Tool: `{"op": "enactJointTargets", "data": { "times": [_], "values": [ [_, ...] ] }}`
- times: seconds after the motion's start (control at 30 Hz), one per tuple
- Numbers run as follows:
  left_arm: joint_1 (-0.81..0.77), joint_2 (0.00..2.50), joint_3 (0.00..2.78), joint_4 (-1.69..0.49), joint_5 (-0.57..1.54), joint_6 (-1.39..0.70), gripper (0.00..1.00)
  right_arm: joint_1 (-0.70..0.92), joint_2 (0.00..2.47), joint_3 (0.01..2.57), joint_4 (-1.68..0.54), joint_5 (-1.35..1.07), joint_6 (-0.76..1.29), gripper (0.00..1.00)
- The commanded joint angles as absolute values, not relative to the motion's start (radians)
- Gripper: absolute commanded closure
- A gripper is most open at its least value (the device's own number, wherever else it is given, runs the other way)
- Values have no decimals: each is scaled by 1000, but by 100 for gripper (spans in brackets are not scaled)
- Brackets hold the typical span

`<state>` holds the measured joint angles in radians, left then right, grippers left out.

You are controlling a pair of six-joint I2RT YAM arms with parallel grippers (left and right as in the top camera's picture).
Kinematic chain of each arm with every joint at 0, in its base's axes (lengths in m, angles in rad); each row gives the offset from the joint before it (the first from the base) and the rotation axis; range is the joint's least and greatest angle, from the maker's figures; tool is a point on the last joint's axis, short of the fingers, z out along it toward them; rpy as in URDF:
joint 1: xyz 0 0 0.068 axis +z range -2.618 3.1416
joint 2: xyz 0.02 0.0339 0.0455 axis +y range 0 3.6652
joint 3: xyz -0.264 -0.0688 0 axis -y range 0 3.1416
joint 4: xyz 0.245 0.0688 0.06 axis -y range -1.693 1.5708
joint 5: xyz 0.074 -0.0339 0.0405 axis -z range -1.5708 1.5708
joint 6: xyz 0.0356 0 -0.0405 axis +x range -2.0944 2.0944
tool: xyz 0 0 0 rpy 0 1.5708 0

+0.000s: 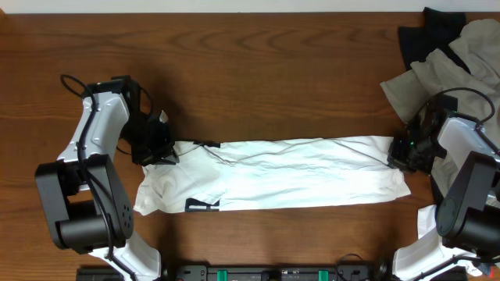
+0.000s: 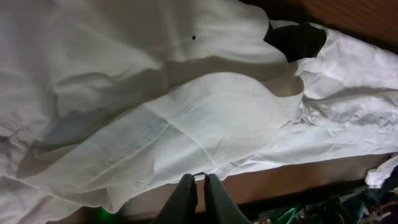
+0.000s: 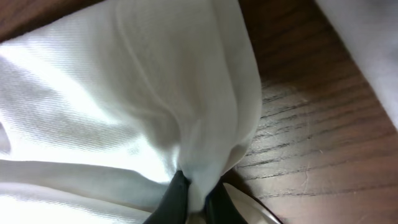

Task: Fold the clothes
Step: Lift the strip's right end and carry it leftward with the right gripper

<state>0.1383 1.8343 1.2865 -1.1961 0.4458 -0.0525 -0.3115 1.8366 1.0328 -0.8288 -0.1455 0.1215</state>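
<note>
The clothes (image 1: 289, 176), a white T-shirt, lie folded into a long strip across the table's middle, with a bit of black print (image 1: 201, 206) at the front left. My left gripper (image 1: 162, 152) sits at the strip's far left corner. In the left wrist view the left gripper (image 2: 196, 179) is shut, its tips pinching the very edge of the wrinkled shirt (image 2: 186, 112). At the strip's far right corner is my right gripper (image 1: 400, 156). The right wrist view shows the right gripper (image 3: 196, 186) shut on a bunched fold of the shirt (image 3: 124, 93).
A beige-grey garment (image 1: 469, 55) and a black garment (image 1: 430, 35) are heaped at the back right corner, close behind my right arm. Bare wooden table (image 1: 273, 70) stretches behind the shirt. The arm bases stand at the front edge.
</note>
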Motion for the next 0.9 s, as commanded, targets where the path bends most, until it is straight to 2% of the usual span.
{"op": "enactJointTargets", "data": {
  "times": [0.0,0.23,0.43,0.63,0.87],
  "values": [
    [140,1816,1279,-1198,452,-57,91,-294,1966,953,-802,-165,113,99],
    [140,1816,1279,-1198,453,-57,91,-297,1937,981,-833,-166,114,99],
    [140,1816,1291,-1198,453,-57,94,-329,1802,1092,-941,-159,119,99],
    [140,1801,1322,-1187,453,-57,94,-374,1679,1201,-1031,-56,168,99],
    [140,1775,1323,-1172,453,-57,94,-392,1655,1322,-1148,11,167,99]
  ]
}}
